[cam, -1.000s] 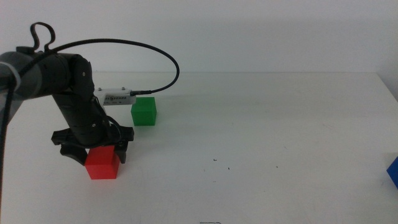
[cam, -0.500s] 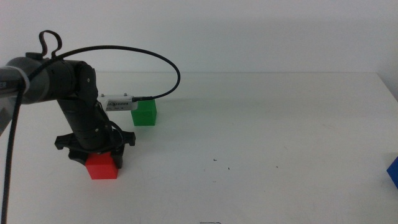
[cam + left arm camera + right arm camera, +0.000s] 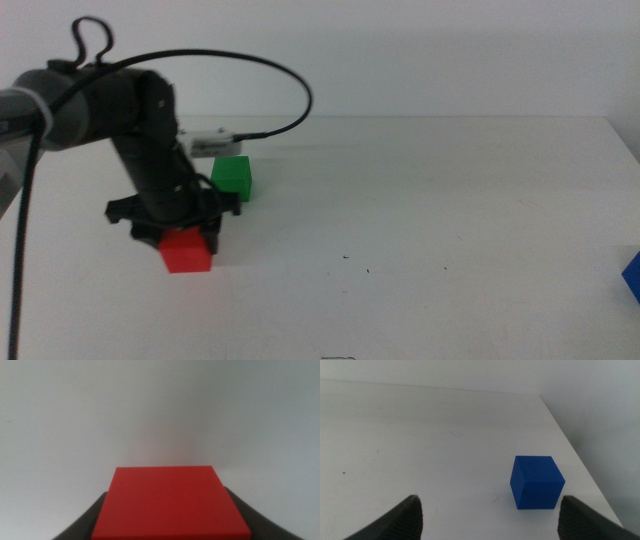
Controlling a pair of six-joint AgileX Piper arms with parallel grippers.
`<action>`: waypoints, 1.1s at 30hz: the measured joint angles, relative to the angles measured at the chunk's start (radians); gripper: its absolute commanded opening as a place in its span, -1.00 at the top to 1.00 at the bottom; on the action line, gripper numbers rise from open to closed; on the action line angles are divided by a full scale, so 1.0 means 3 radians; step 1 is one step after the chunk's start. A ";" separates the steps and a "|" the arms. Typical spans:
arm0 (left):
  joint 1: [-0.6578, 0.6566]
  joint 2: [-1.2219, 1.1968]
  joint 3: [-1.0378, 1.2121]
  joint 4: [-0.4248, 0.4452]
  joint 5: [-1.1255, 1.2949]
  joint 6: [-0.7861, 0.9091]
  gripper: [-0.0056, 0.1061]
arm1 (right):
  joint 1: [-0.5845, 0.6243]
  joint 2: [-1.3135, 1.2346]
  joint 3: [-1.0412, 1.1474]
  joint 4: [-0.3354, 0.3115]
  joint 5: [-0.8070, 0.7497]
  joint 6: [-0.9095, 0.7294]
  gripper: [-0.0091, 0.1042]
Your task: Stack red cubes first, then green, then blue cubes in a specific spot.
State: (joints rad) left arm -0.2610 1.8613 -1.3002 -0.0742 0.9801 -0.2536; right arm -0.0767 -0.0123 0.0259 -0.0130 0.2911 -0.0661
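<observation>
1. The red cube [image 3: 187,251] sits at the left part of the white table [image 3: 430,200] in the middle view, low and toward the near side; in the left wrist view the red cube [image 3: 170,502] fills the space between the two dark jaws, its top face plain and matte.
2. The left gripper [image 3: 178,232] is over it, pointing down, its jaws closed against the cube's two sides; whether the cube rests on the table or hangs just clear of it cannot be told.
3. The left arm [image 3: 130,130] reaches in from the left edge of the middle view; a black cable [image 3: 270,85] loops from it in an arc and runs to a small grey-white connector near the wrist.
4. The green cube [image 3: 233,178] stands on the table just behind and slightly right of the red cube, apart from it; the arm's wrist partly overlaps its left edge in the middle view.
5. The blue cube [image 3: 536,482] stands far off near the right edge of the table, well apart from the other two; in the middle view only a sliver of the blue cube [image 3: 633,276] shows at the right border.
6. The right gripper [image 3: 490,515] hangs near the blue cube with jaws spread wide, nothing between them; the cube lies ahead of the jaws, closer to the one on its side.
</observation>
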 measured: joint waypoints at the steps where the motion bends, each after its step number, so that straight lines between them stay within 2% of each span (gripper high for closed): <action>1: -0.0054 -0.0013 -0.0054 0.0015 0.0041 -0.0051 0.93 | 0.0000 0.0000 0.0000 0.0000 0.0000 0.0000 -0.63; 9: -0.0604 0.0013 -0.0564 0.0178 0.0408 -0.0601 0.93 | 0.0000 0.0000 0.0000 0.0000 0.0000 0.0000 -0.63; 18: -0.1163 0.0486 -0.1114 0.0190 0.0551 -0.0930 0.93 | 0.0000 0.0000 0.0000 0.0000 0.0000 0.0000 -0.63; 28: -0.1405 0.0947 -0.1528 0.0149 0.0547 -0.1105 0.93 | 0.0000 0.0000 0.0000 0.0000 0.0000 0.0000 -0.63; 33: -0.1412 0.1082 -0.1598 0.0026 0.0520 -0.1116 0.93 | 0.0000 0.0000 0.0000 0.0000 0.0000 0.0000 -0.63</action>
State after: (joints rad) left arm -0.6844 2.1859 -1.7796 -0.0664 1.1361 -0.5882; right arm -0.0767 -0.0123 0.0259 -0.0130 0.2911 -0.0661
